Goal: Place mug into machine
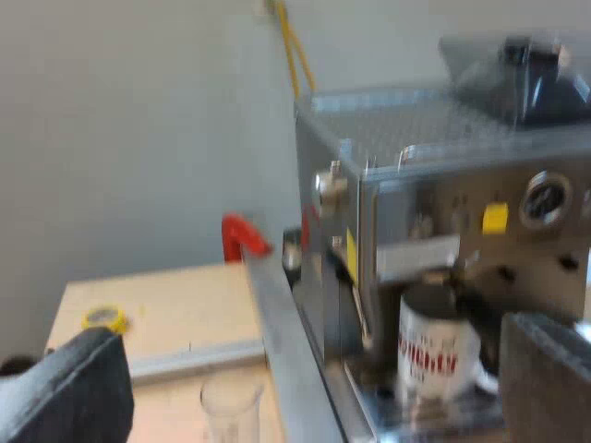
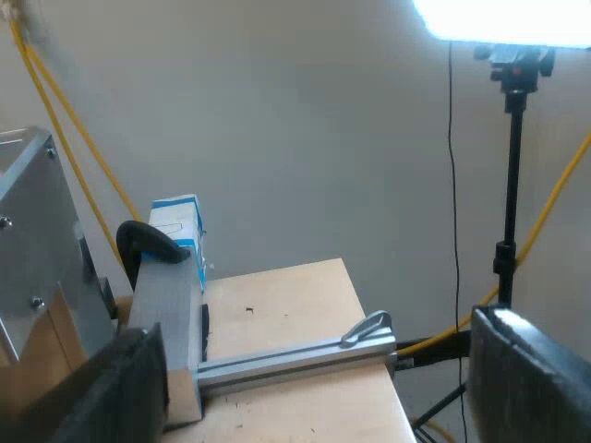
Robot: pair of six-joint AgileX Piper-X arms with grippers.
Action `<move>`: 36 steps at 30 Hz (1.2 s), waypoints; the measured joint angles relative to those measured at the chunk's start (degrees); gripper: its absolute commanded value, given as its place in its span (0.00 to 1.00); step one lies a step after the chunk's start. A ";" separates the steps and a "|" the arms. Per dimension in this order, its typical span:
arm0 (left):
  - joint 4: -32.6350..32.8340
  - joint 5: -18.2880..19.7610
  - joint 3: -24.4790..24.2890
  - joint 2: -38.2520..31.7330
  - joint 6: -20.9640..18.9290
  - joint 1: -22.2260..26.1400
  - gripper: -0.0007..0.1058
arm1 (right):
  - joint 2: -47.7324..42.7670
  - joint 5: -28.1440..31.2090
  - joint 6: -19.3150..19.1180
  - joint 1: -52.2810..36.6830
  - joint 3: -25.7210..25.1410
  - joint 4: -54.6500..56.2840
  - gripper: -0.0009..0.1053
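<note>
A white mug (image 1: pixel 439 355) with red lettering stands upright on the drip tray of the steel espresso machine (image 1: pixel 443 175), under its brew head. The dark bean hopper (image 1: pixel 522 74) sits on the machine's top. My left gripper (image 1: pixel 305 397) is open, drawn back from the machine's front, with its fingers (image 1: pixel 65 388) spread wide and nothing held. One finger is close beside the mug but apart from it. My right gripper (image 2: pixel 323 397) is open too, hanging over a wooden table top (image 2: pixel 286 314) with nothing between its fingers (image 2: pixel 531 378).
A clear measuring glass (image 1: pixel 231 401) stands on the table near the machine's side, by an aluminium rail (image 1: pixel 194 358). A red clamp (image 1: pixel 242 238) and a yellow tape roll (image 1: pixel 104 318) lie farther off. Near the right gripper are a blue-white box (image 2: pixel 177 226), a black clamp (image 2: pixel 152 245) and a light stand (image 2: pixel 512 185).
</note>
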 measured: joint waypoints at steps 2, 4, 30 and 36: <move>2.68 -0.89 -0.38 0.09 0.89 0.31 0.77 | -0.08 -0.15 0.00 0.00 -0.34 2.18 0.66; 3.49 -1.60 -0.06 0.09 1.02 0.31 0.77 | 0.06 -0.25 0.00 0.00 -0.24 3.76 0.66; -13.74 -0.44 33.77 0.35 1.27 0.46 0.77 | 0.33 -7.63 -1.95 0.00 36.00 -6.31 0.66; -15.68 0.20 34.54 0.41 1.27 0.46 0.77 | 0.33 -7.63 -2.06 0.00 36.36 -7.97 0.66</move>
